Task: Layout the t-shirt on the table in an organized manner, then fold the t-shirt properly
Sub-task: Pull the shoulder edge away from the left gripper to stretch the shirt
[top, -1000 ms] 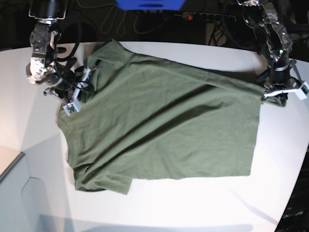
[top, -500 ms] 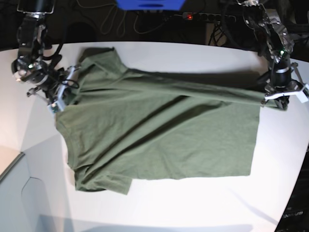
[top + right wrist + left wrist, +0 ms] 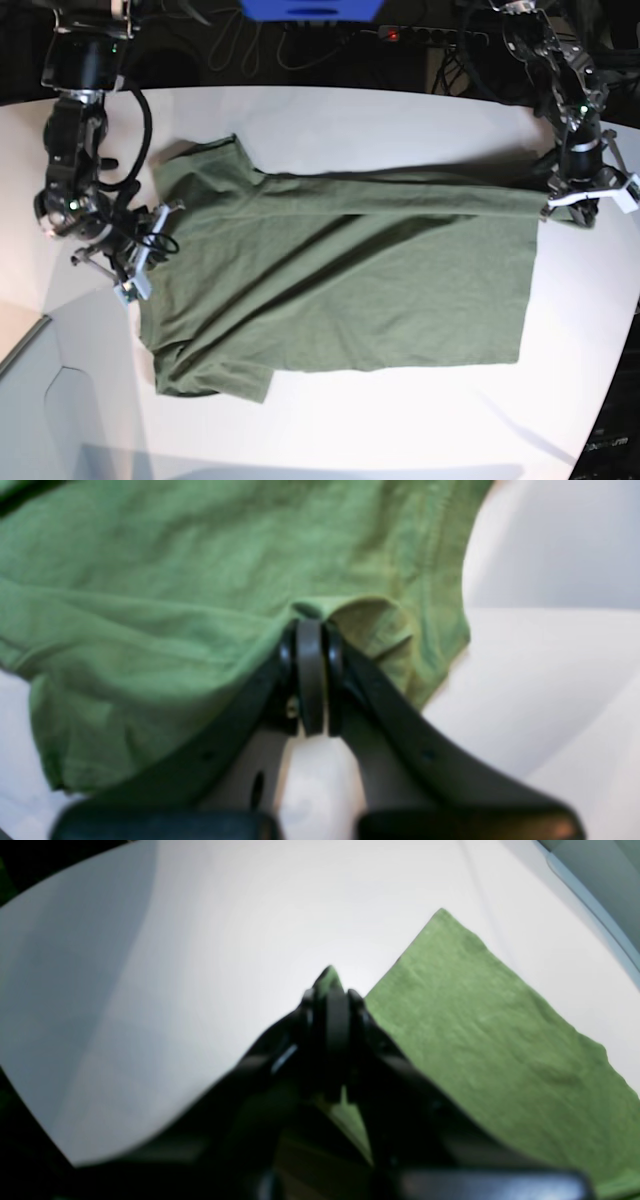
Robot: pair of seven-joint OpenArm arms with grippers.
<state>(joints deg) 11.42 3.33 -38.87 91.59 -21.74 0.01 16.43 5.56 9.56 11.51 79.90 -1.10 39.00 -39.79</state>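
Left wrist: left gripper (image 3: 328, 990) is clenched on a hem corner of the t-shirt (image 3: 495, 1040); bare table (image 3: 200, 940) lies beyond.

Right wrist: right gripper (image 3: 310, 630) is clamped on a bunched fold near the collar.

Base: shirt (image 3: 350, 270) is held stretched across the table (image 3: 400, 420) (laying-out step, judged). Next, the near sleeve needs flattening; open room is left in front.

Both wrist views are soft and blurred. In the left wrist view the t-shirt (image 3: 490, 1040) runs off the frame toward 4 o'clock. In the right wrist view it is cut off at 12 o'clock, and the right gripper (image 3: 311, 630) hides the cloth directly beneath it.
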